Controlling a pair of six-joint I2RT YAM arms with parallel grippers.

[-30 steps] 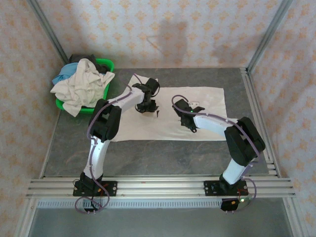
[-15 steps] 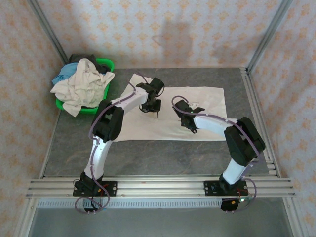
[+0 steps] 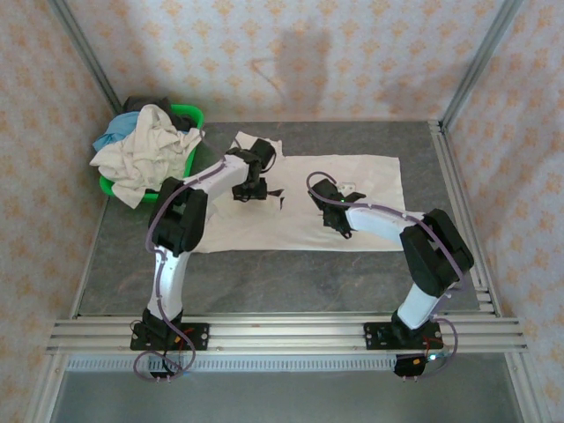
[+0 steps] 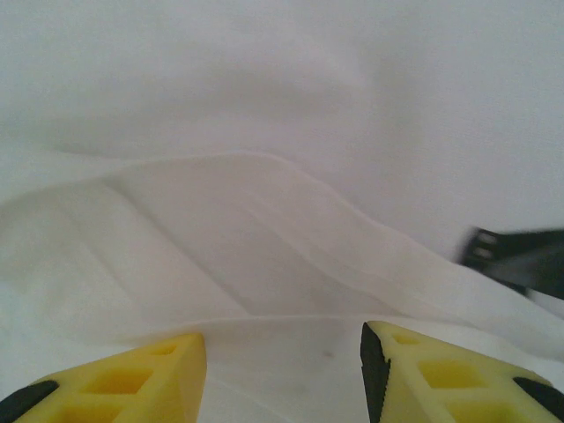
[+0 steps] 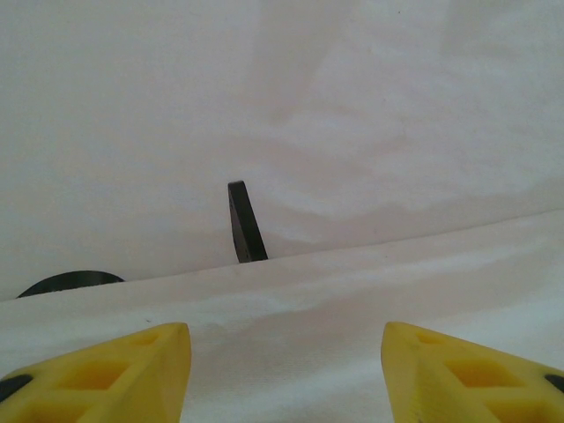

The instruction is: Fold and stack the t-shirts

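Left fingers (image 4: 132, 379) stand parted above a folded t-shirt (image 3: 291, 220) edge.

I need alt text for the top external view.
A cream-white cloth t-shirt lies spread on the grey table, with the left gripper and right gripper low over it. A green plastic basket of clothes stands far left.

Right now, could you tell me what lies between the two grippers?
The spread white t-shirt, with a patch of its black print showing, seen in the top view.
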